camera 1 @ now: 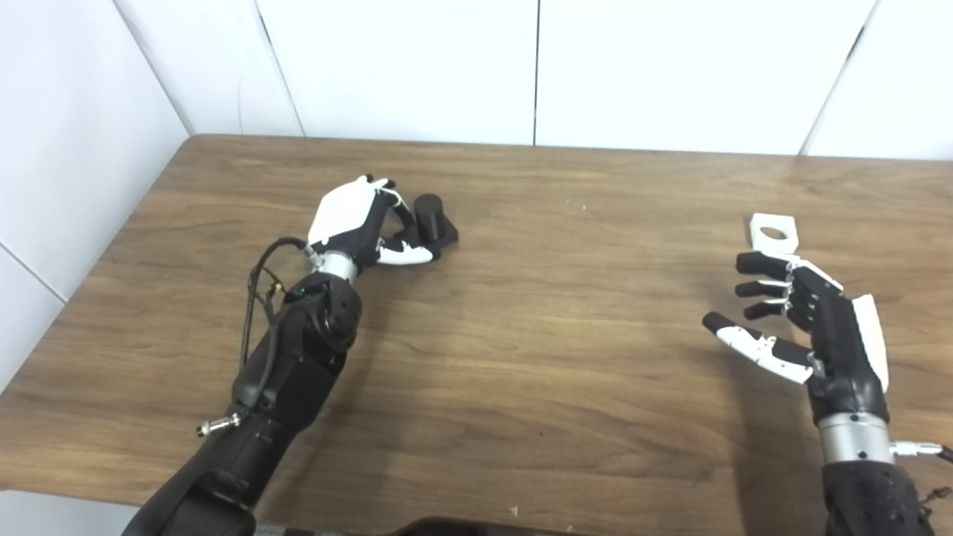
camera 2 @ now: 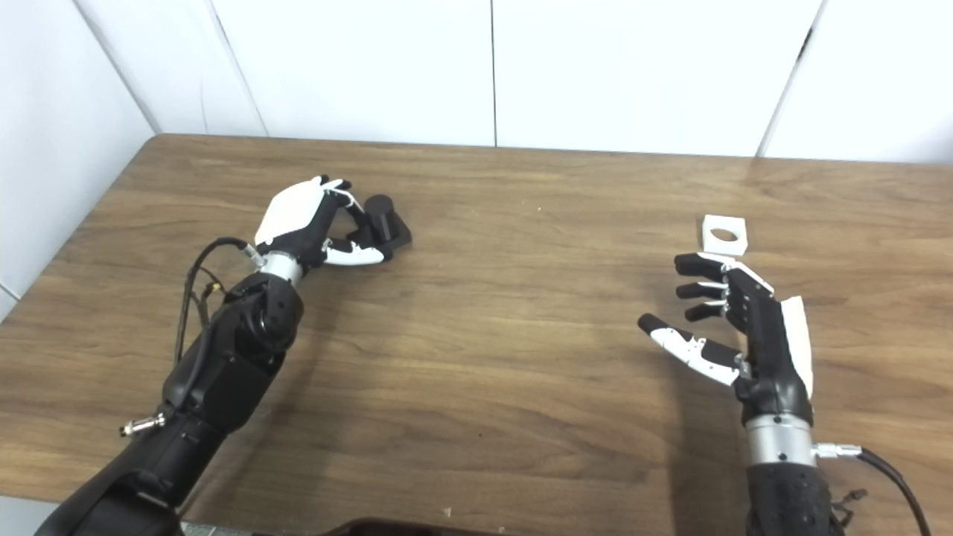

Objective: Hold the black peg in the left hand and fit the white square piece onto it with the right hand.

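The black peg (camera 1: 430, 217), a short cylinder on a square base, rests on the table at the left. My left hand (camera 1: 356, 219) is curled around its left side, with fingers against the cylinder and the thumb along the front of the base. Towards the right stands the white square piece (camera 1: 774, 231) with a round hole, lying flat. My right hand (camera 1: 808, 320) hovers just in front of it, open, with fingers spread and nothing in them; its fingertips are close to the piece's near edge.
The wooden table (camera 1: 551, 335) is bordered by white walls at the back and left. A cable loops off my left forearm (camera 1: 257, 298). A dark object shows at the bottom edge, centre.
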Action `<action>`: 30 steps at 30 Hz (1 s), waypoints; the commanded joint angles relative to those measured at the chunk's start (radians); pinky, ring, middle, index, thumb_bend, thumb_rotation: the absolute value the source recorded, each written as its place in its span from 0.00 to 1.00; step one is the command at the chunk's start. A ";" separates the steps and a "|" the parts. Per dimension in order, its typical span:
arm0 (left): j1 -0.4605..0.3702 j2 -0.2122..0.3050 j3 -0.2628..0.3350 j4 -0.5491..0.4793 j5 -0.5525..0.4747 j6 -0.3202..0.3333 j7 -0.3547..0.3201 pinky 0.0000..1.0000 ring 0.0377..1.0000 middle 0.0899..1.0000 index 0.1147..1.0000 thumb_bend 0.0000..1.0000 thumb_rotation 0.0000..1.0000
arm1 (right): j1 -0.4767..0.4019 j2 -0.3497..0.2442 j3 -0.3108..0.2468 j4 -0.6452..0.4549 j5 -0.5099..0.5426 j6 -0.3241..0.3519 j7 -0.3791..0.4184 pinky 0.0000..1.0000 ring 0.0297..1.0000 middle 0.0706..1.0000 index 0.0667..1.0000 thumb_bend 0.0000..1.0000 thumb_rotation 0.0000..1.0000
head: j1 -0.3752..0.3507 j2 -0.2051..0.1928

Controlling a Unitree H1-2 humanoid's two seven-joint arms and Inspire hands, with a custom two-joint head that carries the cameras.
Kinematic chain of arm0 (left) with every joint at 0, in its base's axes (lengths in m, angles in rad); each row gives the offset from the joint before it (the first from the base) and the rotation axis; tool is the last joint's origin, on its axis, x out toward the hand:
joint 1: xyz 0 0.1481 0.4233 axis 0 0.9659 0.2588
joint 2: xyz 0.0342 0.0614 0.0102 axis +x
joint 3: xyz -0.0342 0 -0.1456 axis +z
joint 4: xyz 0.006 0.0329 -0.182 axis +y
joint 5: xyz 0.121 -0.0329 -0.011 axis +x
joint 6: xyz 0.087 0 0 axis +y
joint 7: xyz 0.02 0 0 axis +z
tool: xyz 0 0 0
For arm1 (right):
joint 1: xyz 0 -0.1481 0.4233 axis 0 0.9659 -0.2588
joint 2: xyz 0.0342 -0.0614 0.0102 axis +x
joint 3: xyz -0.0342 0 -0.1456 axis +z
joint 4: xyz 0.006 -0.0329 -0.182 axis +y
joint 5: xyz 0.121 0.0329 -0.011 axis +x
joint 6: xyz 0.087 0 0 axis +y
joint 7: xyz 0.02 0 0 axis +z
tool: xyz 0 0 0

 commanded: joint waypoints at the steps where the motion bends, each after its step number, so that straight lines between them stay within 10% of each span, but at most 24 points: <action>1: -0.008 0.033 -0.005 0.008 0.020 0.023 -0.010 1.00 1.00 0.90 0.42 0.51 0.09 | -0.024 -0.003 -0.005 -0.029 -0.006 -0.019 -0.008 0.49 0.60 0.67 0.64 0.53 0.00 | 0.002 0.001; 18: 0.016 0.051 -0.012 -0.032 -0.050 -0.048 -0.049 1.00 1.00 0.90 0.42 0.52 0.08 | -0.033 -0.004 -0.004 -0.005 0.006 -0.049 -0.012 0.48 0.59 0.67 0.63 0.53 0.00 | -0.012 0.002; 30: 0.018 0.082 -0.029 -0.059 -0.267 -0.263 -0.209 1.00 1.00 0.95 0.42 0.52 0.08 | -0.035 -0.004 -0.002 0.001 0.010 -0.059 -0.012 0.48 0.59 0.67 0.63 0.53 0.00 | -0.020 0.004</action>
